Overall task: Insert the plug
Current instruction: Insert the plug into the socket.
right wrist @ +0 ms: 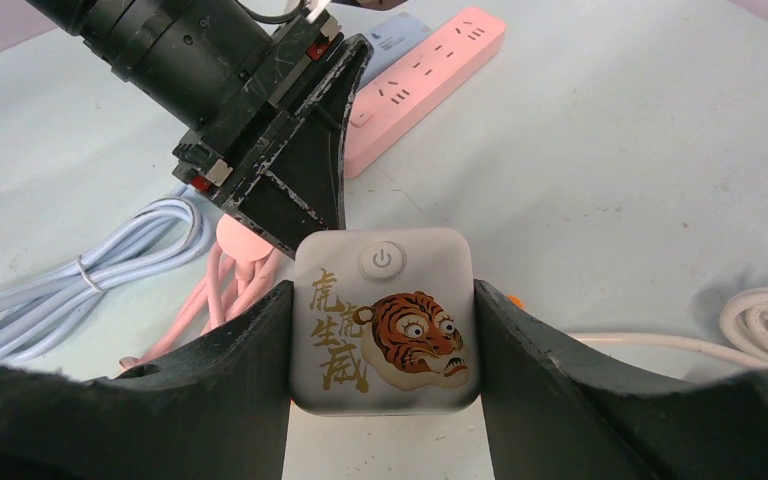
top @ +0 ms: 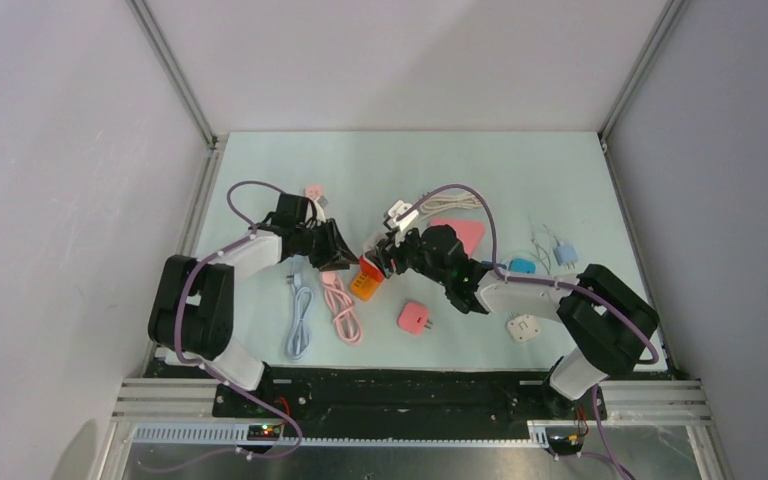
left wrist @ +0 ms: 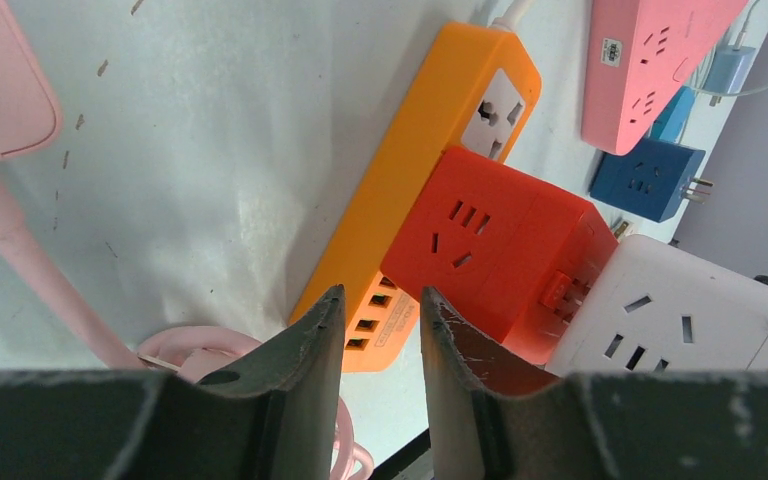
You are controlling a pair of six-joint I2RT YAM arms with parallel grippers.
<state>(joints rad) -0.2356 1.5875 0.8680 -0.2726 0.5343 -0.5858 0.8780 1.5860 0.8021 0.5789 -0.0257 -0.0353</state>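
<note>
My right gripper [right wrist: 385,325] is shut on a white cube socket with a tiger print [right wrist: 385,320]. In the left wrist view this white cube [left wrist: 680,320] sits against a red cube socket [left wrist: 500,250], which stands on the middle of an orange power strip [left wrist: 430,150]. Whether the white cube's plug is in the red cube is hidden. My left gripper [left wrist: 380,300] is open with a narrow gap and empty, just over the strip's USB end. In the top view both grippers meet at the orange strip [top: 365,285], the left [top: 335,250] and the right [top: 385,255].
A pink power strip [right wrist: 430,65] lies behind my left gripper. A pink cable [top: 340,305] and a light blue cable [top: 300,320] lie at front left. A pink cube plug [top: 415,318], a white adapter [top: 524,328] and a blue cube [top: 522,266] lie to the right.
</note>
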